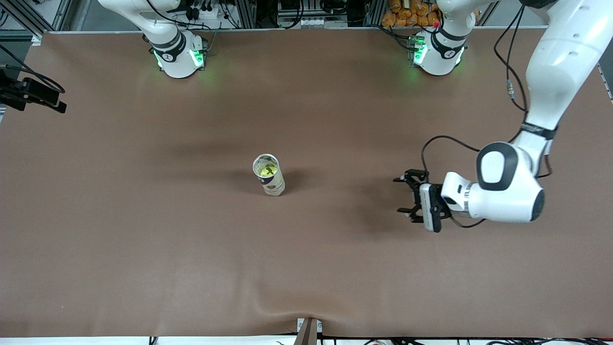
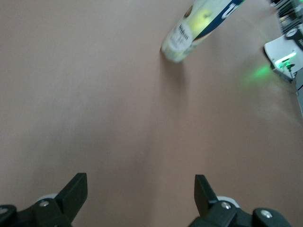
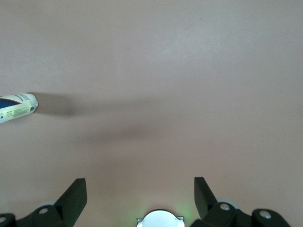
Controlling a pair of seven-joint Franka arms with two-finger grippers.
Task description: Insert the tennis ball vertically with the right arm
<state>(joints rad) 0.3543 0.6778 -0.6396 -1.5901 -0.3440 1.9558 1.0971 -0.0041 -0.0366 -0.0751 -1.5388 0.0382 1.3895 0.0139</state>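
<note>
A printed can (image 1: 269,175) stands upright near the middle of the brown table, and a yellow-green tennis ball (image 1: 266,168) shows inside it through the open top. My left gripper (image 1: 398,195) hangs low over the table toward the left arm's end, slanting down, pointing at the can, open and empty. Its wrist view shows the open gripper (image 2: 140,189) and the can (image 2: 196,26) well ahead of it. My right gripper (image 3: 140,189) is at the left edge of the front view. In its wrist view it is open and empty, high over bare table, with the can (image 3: 16,107) at the edge.
The right arm's base (image 1: 179,55) and the left arm's base (image 1: 438,52) stand at the table's edge farthest from the front camera. My black right gripper (image 1: 33,93) juts in at the right arm's end. A clamp (image 1: 309,330) and a cloth wrinkle sit at the near edge.
</note>
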